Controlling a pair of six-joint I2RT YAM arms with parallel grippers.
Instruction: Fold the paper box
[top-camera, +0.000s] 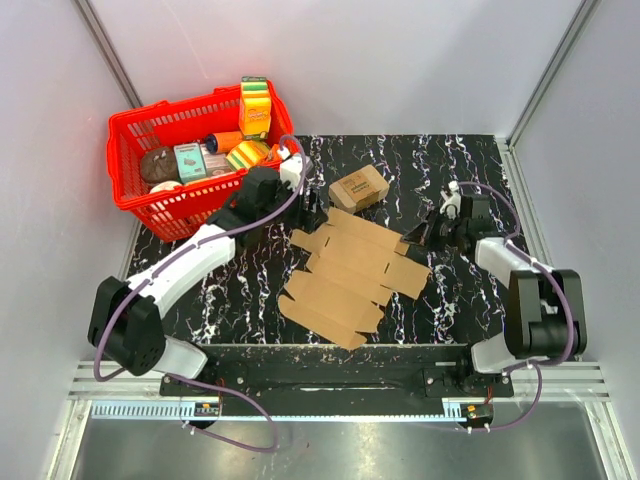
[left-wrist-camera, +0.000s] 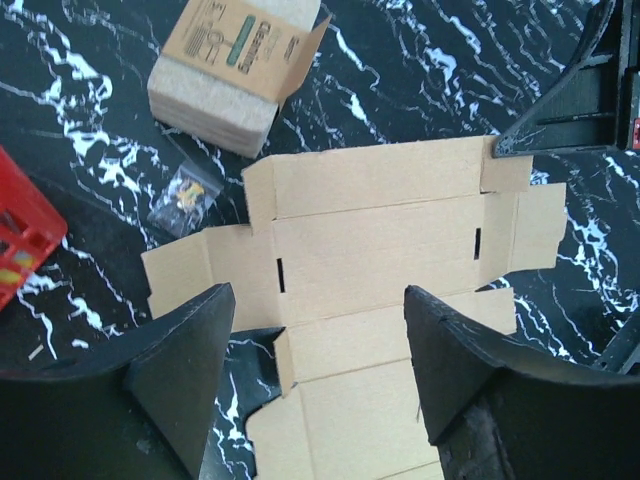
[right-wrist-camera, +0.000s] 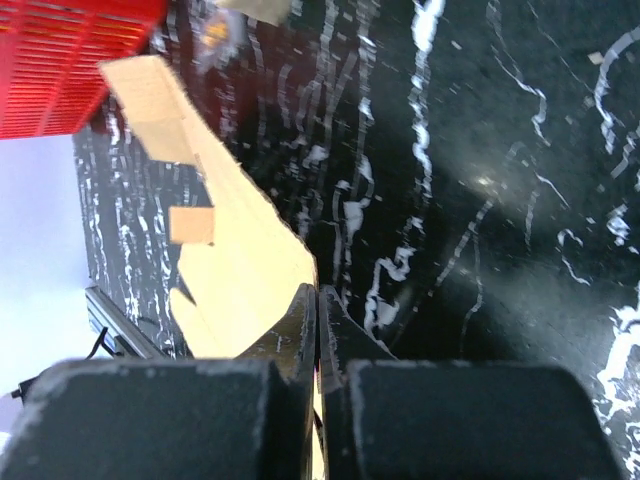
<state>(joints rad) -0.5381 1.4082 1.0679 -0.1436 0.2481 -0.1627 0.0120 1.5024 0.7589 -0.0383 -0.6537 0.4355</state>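
Black marble-patterned table (top-camera: 230, 300) with white veining fills the floor of a pale-walled booth. At ten o'clock on it stands a red plastic basket (top-camera: 165, 215) filled with packaged groceries.

From its base at seven o'clock the left arm reaches toward the middle. The left gripper (top-camera: 312, 212) hangs over the eleven o'clock corner of the paper box (top-camera: 350, 275). Its jaws stand wide apart with nothing between them. In the left wrist view its two dark fingers (left-wrist-camera: 190, 370) frame the cardboard below without touching it.

The paper box lies at the centre of the table as a flat, unfolded brown sheet, with its flaps and tabs spread out and its long axis running from seven to one o'clock. At ten o'clock from the sheet in the left wrist view, apart from it, lies a small clear bag (left-wrist-camera: 185, 195) with something yellow inside. At twelve o'clock from the sheet, just beyond its far edge, sits a small chunky printed carton (top-camera: 358, 187).

The right gripper (top-camera: 420, 236) is at the sheet's two o'clock edge. Its jaws are together, and in the right wrist view they pinch the rim of the cardboard (right-wrist-camera: 240, 250), which runs away from the fingertips (right-wrist-camera: 300, 320) toward ten o'clock.
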